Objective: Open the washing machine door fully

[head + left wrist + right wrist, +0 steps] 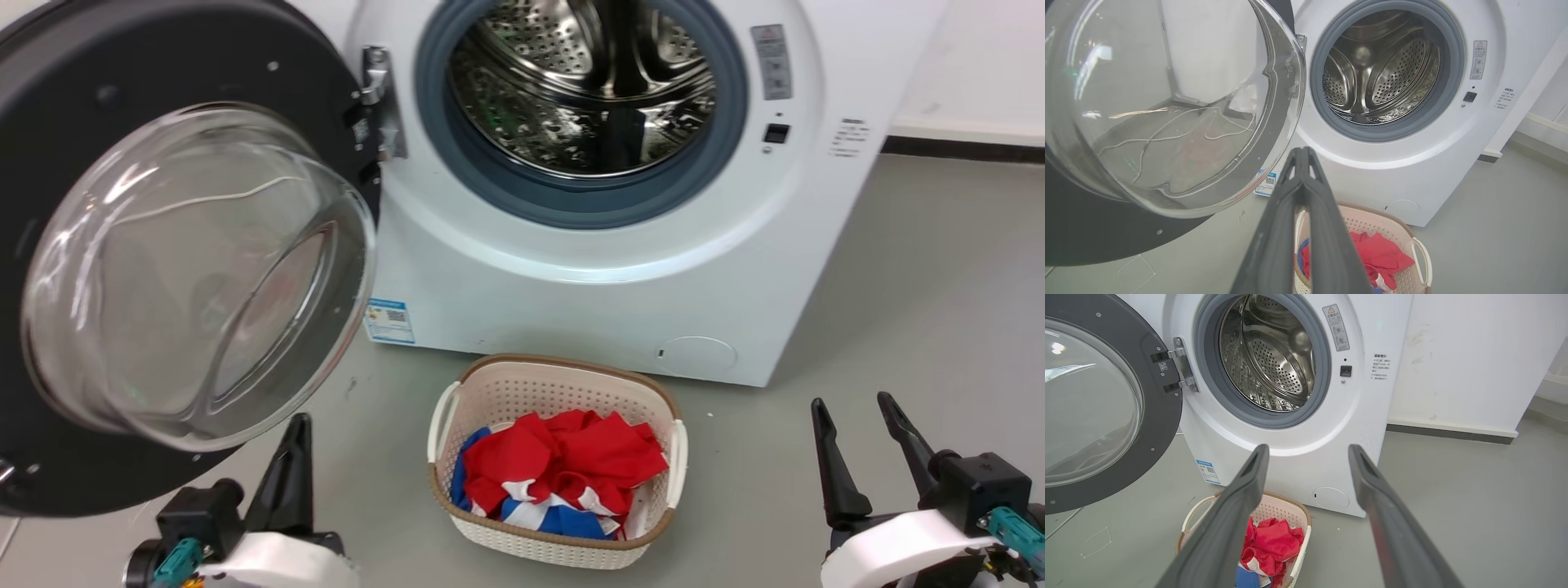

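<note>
You face a grey floor (898,327) with a white washing machine (588,310) standing on it, near the wall. The washing machine door (196,269) is swung out on the machine's left side. Its inner face and bulging glass bowl are turned towards you, and its black rim reaches the left edge of the head view. The door hangs clear of the opening, so you look straight into the steel drum (580,82) and the grey rubber ring (571,204) around it.

A pale basket (563,363) with a brown rim sits on the floor just in front of the machine, below the opening. Red, blue and white clothes (563,465) lie heaped inside it.

Your right hand (851,404) is at the lower right of the head view, well away from the door. Its two fingers are spread wide and grip nothing. In its wrist view they frame the machine's lower front.

Your left hand (300,425) is at the lower left, just under the bottom of the glass bowl. Its fingers are pressed together with nothing between them. In its wrist view they point at the machine's front beside the bowl.

The metal hinge (380,102) joins the door to the machine's front. A small round white flap (698,357) sits low on the front, and a blue sticker (389,320) is at its lower left corner.
</note>
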